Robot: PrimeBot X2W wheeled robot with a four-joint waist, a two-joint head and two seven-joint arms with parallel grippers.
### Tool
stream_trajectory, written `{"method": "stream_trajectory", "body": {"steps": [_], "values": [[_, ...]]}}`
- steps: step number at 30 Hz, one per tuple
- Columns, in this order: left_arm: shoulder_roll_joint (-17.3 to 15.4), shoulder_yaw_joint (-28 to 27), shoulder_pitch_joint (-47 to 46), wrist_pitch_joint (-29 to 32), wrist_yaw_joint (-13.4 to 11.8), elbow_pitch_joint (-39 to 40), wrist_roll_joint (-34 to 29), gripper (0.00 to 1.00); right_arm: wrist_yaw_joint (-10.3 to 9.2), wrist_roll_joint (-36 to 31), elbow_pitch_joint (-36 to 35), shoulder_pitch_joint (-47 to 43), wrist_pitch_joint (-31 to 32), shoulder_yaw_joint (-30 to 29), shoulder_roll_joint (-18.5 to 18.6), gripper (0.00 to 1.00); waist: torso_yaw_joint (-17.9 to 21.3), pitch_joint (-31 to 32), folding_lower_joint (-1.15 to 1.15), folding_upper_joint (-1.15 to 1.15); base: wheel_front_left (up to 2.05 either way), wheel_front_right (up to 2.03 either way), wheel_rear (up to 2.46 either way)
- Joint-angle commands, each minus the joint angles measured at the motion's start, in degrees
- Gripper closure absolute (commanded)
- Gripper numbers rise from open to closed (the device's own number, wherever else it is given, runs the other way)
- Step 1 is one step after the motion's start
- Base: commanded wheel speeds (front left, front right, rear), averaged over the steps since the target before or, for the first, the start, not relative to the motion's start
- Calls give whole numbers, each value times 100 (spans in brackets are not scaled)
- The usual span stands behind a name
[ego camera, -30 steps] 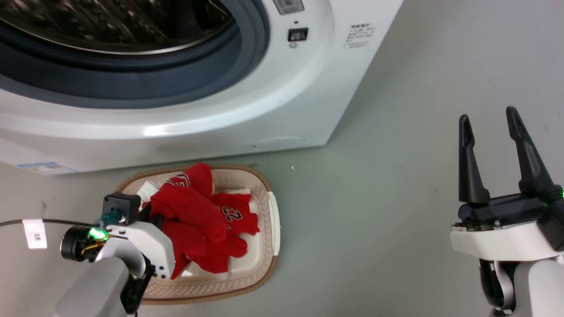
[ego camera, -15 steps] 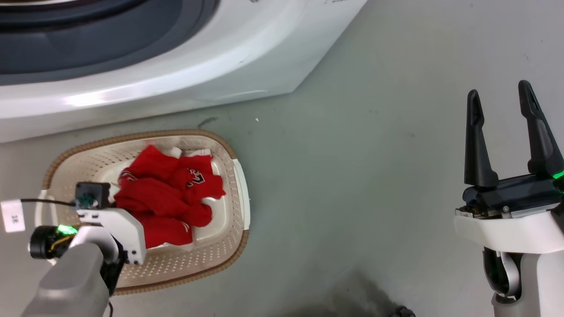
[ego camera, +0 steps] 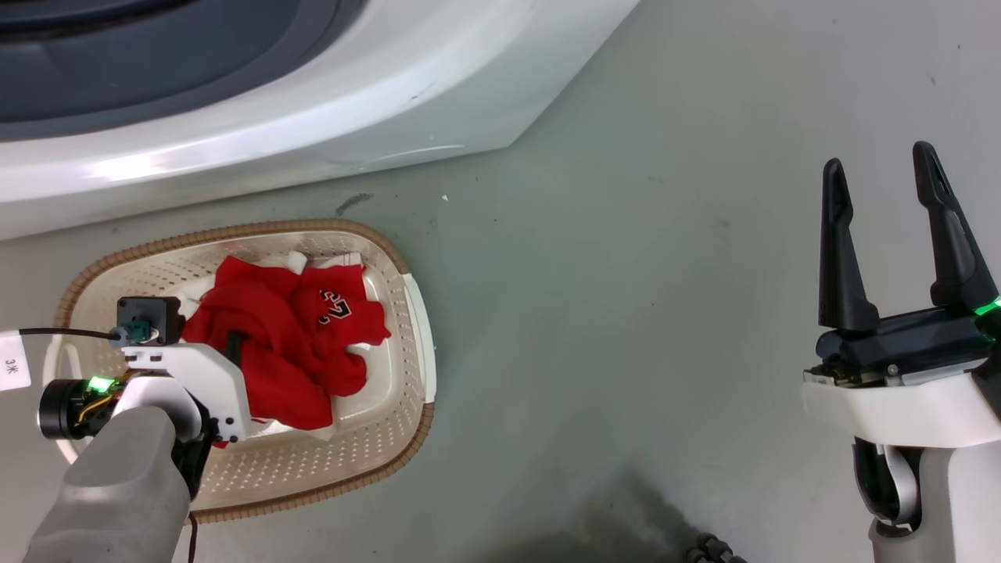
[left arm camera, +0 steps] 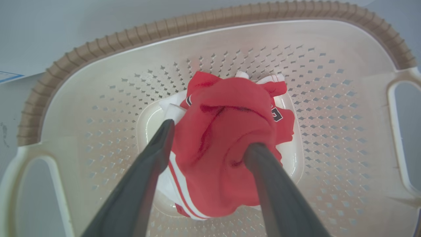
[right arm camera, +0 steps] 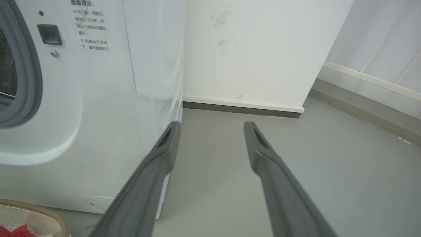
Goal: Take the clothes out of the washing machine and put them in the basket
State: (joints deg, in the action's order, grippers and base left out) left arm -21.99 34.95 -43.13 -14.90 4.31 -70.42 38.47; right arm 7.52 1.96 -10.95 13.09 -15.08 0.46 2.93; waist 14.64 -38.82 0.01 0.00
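The red clothes (ego camera: 274, 344) lie bunched in the cream basket (ego camera: 407, 446) on the floor, a white number showing on one. My left gripper (ego camera: 235, 352) hangs over the basket's left half, pointing down into it. In the left wrist view the left gripper (left arm camera: 212, 135) is open, its fingers standing either side of the clothes (left arm camera: 223, 154), and red cloth covers the right fingertip. The basket's brown rim (left arm camera: 230, 13) curves across the top. The washing machine (ego camera: 313, 117) stands just behind the basket. My right gripper (ego camera: 877, 156) is open above bare floor, far right.
In the right wrist view the right gripper (right arm camera: 211, 123) points past the washing machine (right arm camera: 98, 98) corner toward a white wall (right arm camera: 250, 49) with a dark skirting. The basket's edge (right arm camera: 33, 210) shows at lower left. Grey floor (ego camera: 626, 313) lies between basket and right arm.
The head camera has tilted down, sliding the machine up the picture. The red garment, heaped high at my left gripper a second ago, now lies lower in the basket. Right gripper still open, but lower and slightly shifted.
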Motion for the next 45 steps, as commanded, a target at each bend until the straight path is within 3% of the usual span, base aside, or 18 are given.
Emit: {"method": "stream_trajectory", "body": {"steps": [1,12,18,27,32,35,45], "values": [[8,-43,11,-37,-9,92,-43,0,-6,22,35,126,-12,-29,-10,0,-53,144,-1,0,0,0,0],[40,-622,745,-31,-36,1167,-318,0,-6,-30,306,33,-12,-180,-10,0,-403,1270,-1,0,0,0,0],[53,-1307,1216,-29,-274,2352,-680,0,-6,-78,404,-163,-12,-259,-10,0,-647,1847,-1,0,0,0,0],[447,-2505,2279,-31,-382,4511,-1607,0,-6,-146,527,-437,-12,-278,-9,0,-1042,2620,-1,0,0,0,0],[721,-2915,2863,-31,-286,5406,-2096,0,-6,-147,561,-648,-12,-352,-8,0,-1166,2984,-1,0,0,0,0],[1041,-3315,3520,-30,-306,6207,-2509,0,-6,-119,564,-973,-12,-439,-9,0,-1226,3268,-1,0,0,0,0],[1391,-3602,4553,-31,-640,7135,-3532,0,-6,-163,619,-1385,-13,-411,-9,0,-1235,3597,-1,0,0,0,0]]}}
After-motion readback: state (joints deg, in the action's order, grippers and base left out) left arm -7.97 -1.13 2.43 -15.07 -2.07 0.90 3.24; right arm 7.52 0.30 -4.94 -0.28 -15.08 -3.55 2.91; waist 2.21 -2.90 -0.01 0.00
